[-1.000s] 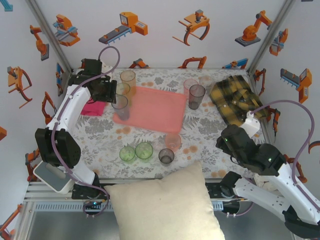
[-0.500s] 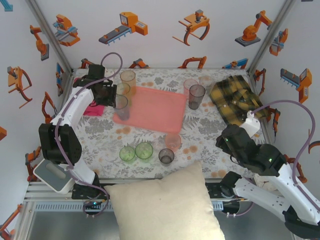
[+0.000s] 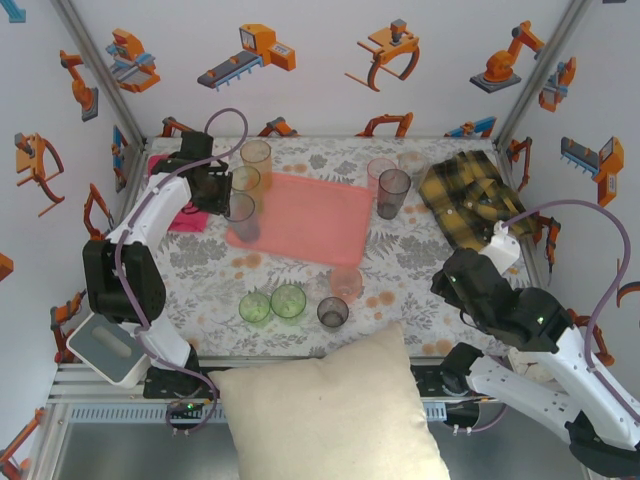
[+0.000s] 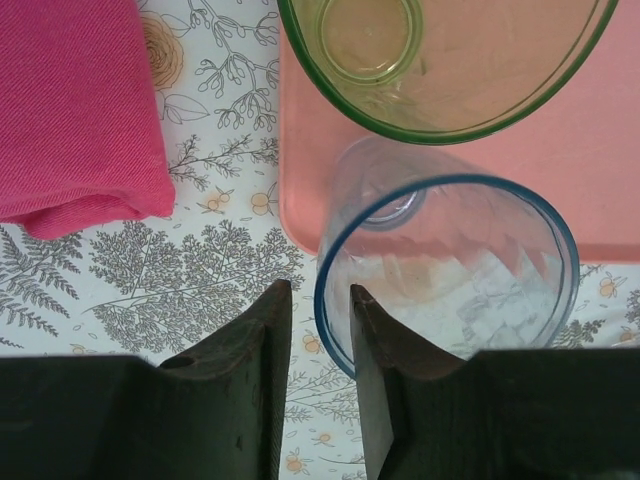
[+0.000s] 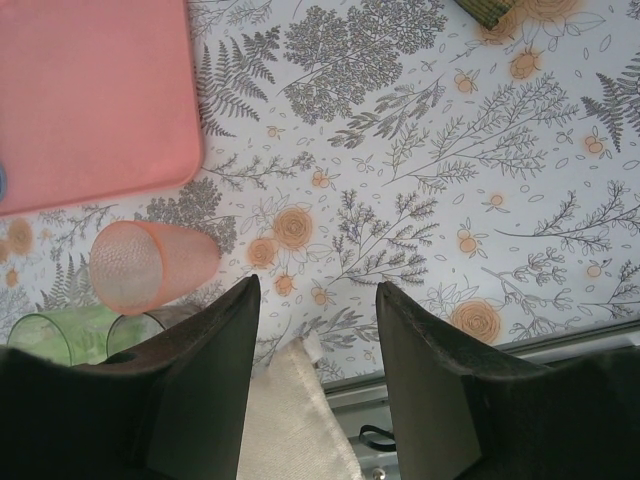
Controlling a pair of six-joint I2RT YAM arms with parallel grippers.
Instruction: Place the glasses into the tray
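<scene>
left arm extended toward eleven o'clock, left gripper (image 4: 317, 290) narrowly parted, right arm folded low at four o'clock, right gripper (image 5: 318, 285) parted wider

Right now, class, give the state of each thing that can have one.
blue glass: upright, on a corner of the tray
left hand: narrowly open, astride that rim
right hand: open, empty
green-rimmed glass: upright
pink glass: upright, off the tray
pink cloth: folded
plaid shirt: crumpled
</scene>
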